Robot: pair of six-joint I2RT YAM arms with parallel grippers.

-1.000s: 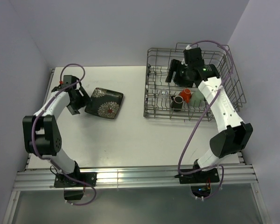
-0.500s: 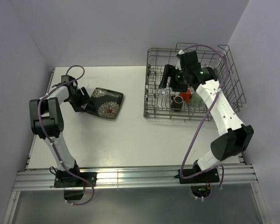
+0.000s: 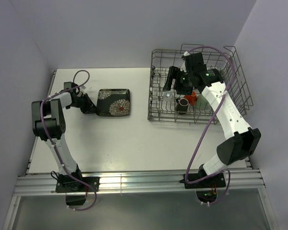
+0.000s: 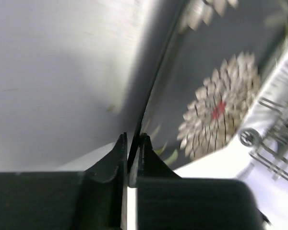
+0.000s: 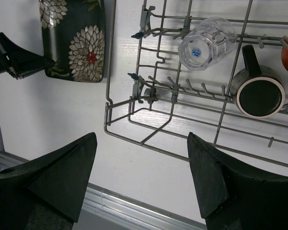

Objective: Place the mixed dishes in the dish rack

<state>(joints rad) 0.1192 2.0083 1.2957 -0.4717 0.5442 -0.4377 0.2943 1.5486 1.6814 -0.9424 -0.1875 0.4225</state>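
Observation:
The dark square plate (image 3: 114, 102) with white flowers lies on the white table, left of the dish rack (image 3: 241, 85). My left gripper (image 3: 90, 107) is shut on the plate's left rim. In the left wrist view the thin rim (image 4: 149, 110) runs between the two fingertips (image 4: 121, 146). My right gripper (image 3: 170, 80) hangs open over the rack's left end with nothing between its fingers (image 5: 62, 167). In the rack sit a clear glass (image 5: 206, 37), a dark brown mug (image 5: 259, 93) and an orange mug (image 3: 191, 97). The right wrist view also shows the plate (image 5: 79, 43).
The rack's wire wall (image 5: 134, 134) and upright tines stand right below my right gripper. A metal rail (image 3: 134, 182) runs along the table's near edge. The side wall is close behind my left arm (image 3: 48, 120).
My left gripper has shut on the plate's rim. The plate has turned square to the table and shifted slightly right. The right gripper moved left over the rack's left end, then stayed still.

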